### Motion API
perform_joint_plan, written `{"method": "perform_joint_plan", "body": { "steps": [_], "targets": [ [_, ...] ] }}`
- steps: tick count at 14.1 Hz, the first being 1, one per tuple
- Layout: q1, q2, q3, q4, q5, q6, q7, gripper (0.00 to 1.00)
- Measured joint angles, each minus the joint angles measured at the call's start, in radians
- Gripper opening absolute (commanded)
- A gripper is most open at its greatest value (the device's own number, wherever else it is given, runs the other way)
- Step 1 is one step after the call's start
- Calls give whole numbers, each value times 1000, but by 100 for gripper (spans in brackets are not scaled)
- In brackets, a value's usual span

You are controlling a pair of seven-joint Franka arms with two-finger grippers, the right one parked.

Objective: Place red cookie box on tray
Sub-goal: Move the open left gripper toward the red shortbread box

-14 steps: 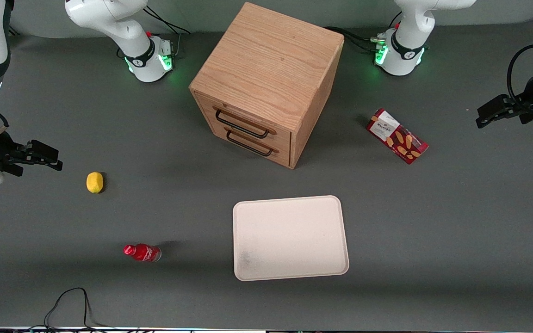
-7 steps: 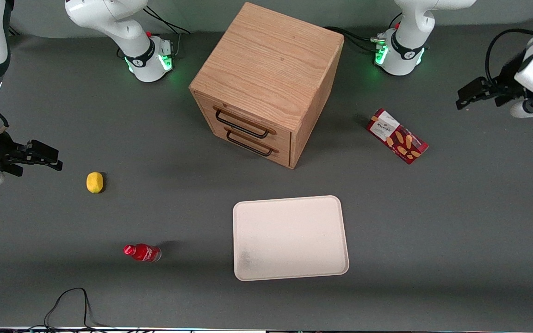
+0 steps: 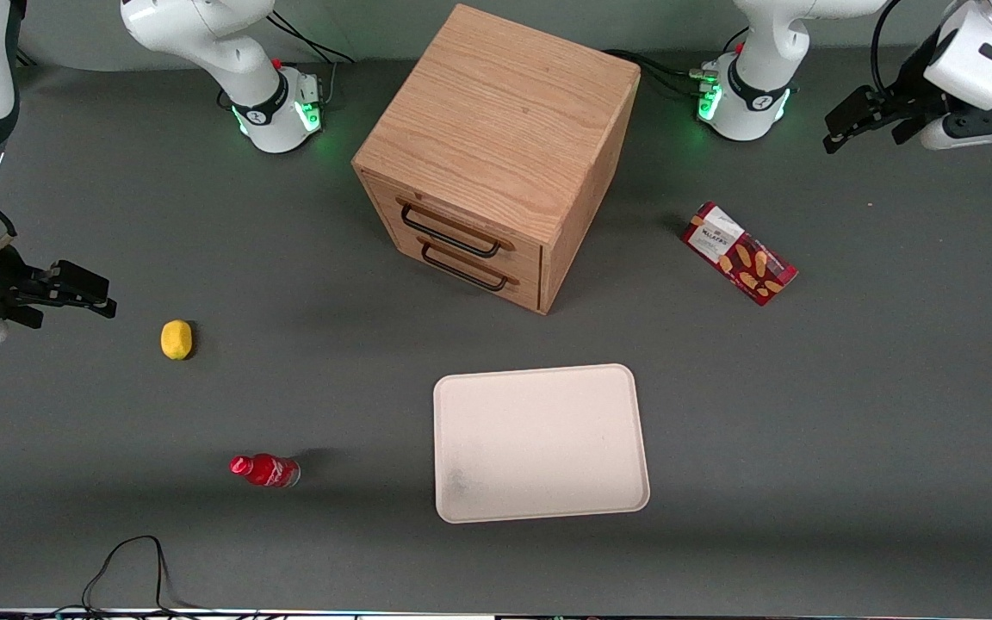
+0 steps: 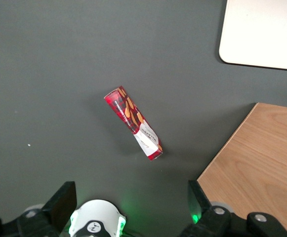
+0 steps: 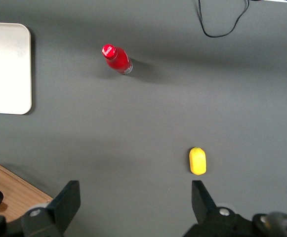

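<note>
Now, closest to the front camera lies the tray [image 3: 541, 443], flat and cream-white on the grey table [image 3: 849, 413], with nothing on it. Toward the parked arm's end, a small red bottle [image 3: 264, 470] stands upright about level with the tray, and a yellow lemon [image 3: 176, 339] sits a little farther back.

Farther from the camera than the tray stands the wooden drawer cabinet [image 3: 496, 155], both drawers closed, their dark handles facing the tray at a slant.

Beside the cabinet, toward the working arm's end, the red cookie box [image 3: 739, 254] stands on its long narrow side on the table at an angle, its white label end pointing away from the camera and its cookie pictures facing the tray. It is well apart from the tray and touches nothing else.

The left gripper [image 3: 842, 126] hangs in the air, empty, fingers spread wide. It is high up, almost directly above the box. In the wrist view the box [image 4: 133, 123] stands on the table between the two dark fingers [image 4: 61, 202], far below them, with a corner of the tray [image 4: 262, 34] and of the cabinet [image 4: 257, 163] also in sight.
</note>
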Motion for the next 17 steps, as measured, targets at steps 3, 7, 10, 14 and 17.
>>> {"method": "perform_joint_plan", "body": {
  "steps": [3, 7, 10, 14, 17],
  "targets": [
    [0, 0, -13, -11, 0, -14, -199, 100],
    [0, 0, -14, -17, 0, -25, -588, 100],
    [0, 0, -26, -30, 0, -27, -720, 100],
    [0, 2, -35, -153, 1, 82, -746, 100],
    [1, 9, -47, -297, 1, 264, -756, 100]
  ]
}}
